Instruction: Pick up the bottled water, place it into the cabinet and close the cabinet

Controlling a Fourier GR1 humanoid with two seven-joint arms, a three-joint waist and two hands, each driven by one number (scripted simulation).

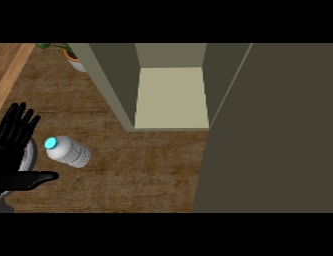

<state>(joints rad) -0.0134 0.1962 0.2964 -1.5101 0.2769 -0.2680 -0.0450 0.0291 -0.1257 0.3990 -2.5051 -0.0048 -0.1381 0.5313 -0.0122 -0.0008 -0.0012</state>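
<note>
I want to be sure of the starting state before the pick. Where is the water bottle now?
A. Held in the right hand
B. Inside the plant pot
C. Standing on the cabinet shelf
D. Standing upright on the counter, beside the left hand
D: the water bottle stands upright on the counter, its blue cap up, beside the open left hand, outside the open cabinet.

Brown mottled counter [139, 170]; lighter wood strip [3, 70] far left; potted plant [71, 54] near top edge.
</note>
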